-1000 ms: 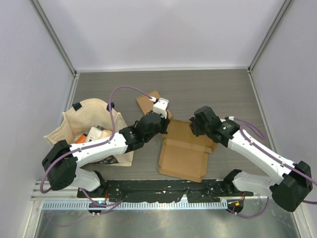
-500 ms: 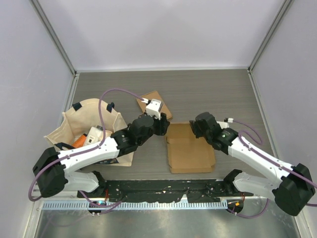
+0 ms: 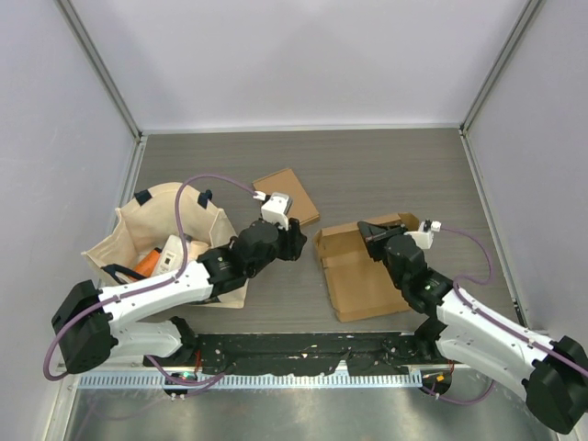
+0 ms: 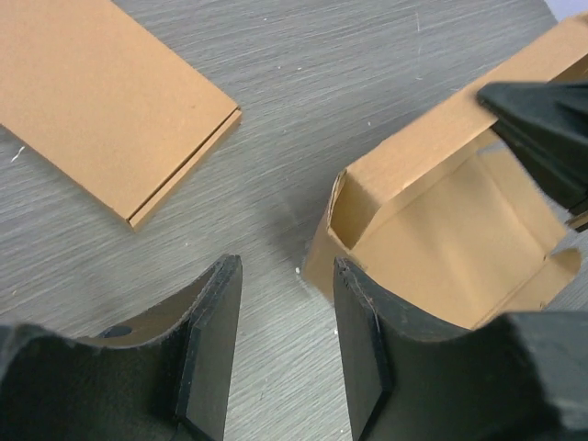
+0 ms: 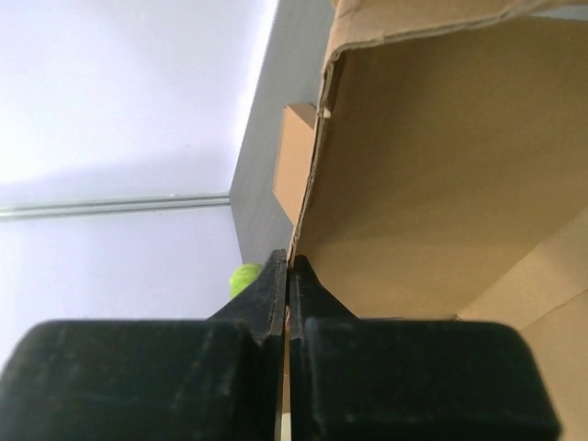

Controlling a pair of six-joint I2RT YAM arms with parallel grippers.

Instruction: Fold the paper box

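A brown paper box [image 3: 360, 266] lies half-formed on the table, one side wall raised. My right gripper [image 3: 375, 236] is shut on the edge of that wall; in the right wrist view the card [image 5: 432, 175] runs between the closed fingers [image 5: 276, 285]. My left gripper [image 3: 296, 241] is open and empty just left of the box. In the left wrist view its right finger [image 4: 358, 340] stands close to the box corner [image 4: 333, 241], touching or nearly so. The box's open inside [image 4: 459, 248] shows there, with the right gripper's black tip [image 4: 542, 129] on the far wall.
A second flat brown cardboard piece [image 3: 287, 195] lies behind the left gripper, also in the left wrist view [image 4: 101, 101]. A cream tote bag [image 3: 165, 239] with items inside sits at the left. Grey walls enclose the table on three sides.
The box has stayed in about the same place, and its wall now stands up in the right gripper. The left arm has drawn back a little towards its base.
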